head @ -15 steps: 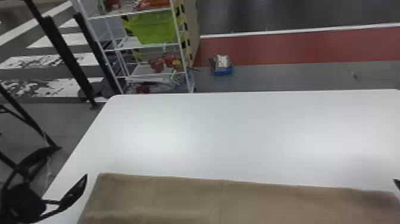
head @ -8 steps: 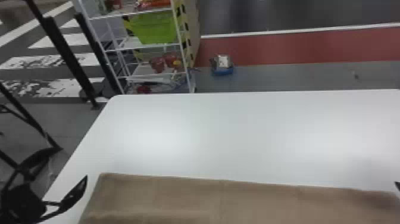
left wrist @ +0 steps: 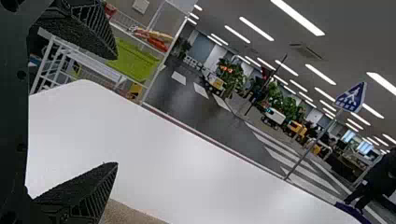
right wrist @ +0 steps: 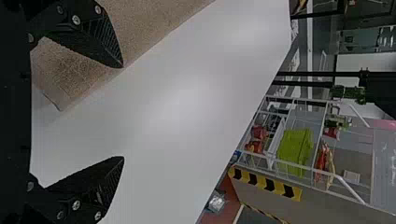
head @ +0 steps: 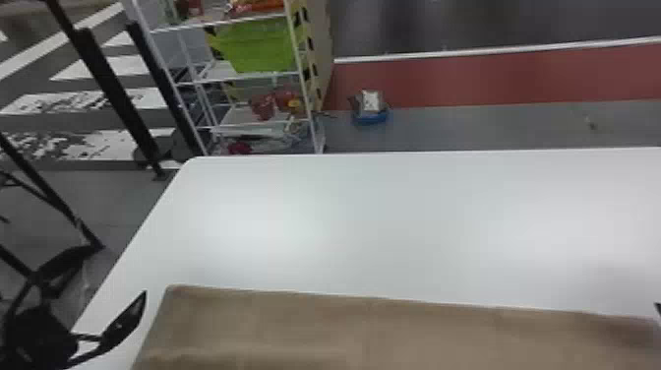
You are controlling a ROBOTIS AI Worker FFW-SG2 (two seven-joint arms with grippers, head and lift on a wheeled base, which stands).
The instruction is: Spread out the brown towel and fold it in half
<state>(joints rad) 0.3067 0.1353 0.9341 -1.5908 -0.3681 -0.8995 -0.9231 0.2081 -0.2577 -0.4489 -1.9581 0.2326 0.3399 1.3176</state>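
In the head view, the brown towel (head: 344, 329) lies flat across the near part of the table, its far edge nearly straight and its near part beyond the bottom of the view. Just left of its far left corner is my left gripper (head: 121, 270), open and apart from the cloth. A dark tip of my right gripper (head: 658, 308) shows at the right edge, by the towel's far right corner. The left wrist view has my left gripper (left wrist: 116, 111) with nothing between its fingers, the towel (left wrist: 128, 214) below. My right gripper (right wrist: 123, 112) is open and empty beside the towel (right wrist: 149, 21).
The white table (head: 383, 221) extends beyond the towel's far edge. Behind its far left corner stands a white wire shelf (head: 251, 76) with a green bin (head: 260, 46). A small blue-based object (head: 370, 110) lies on the floor behind the table. Black frame bars stand at the left.
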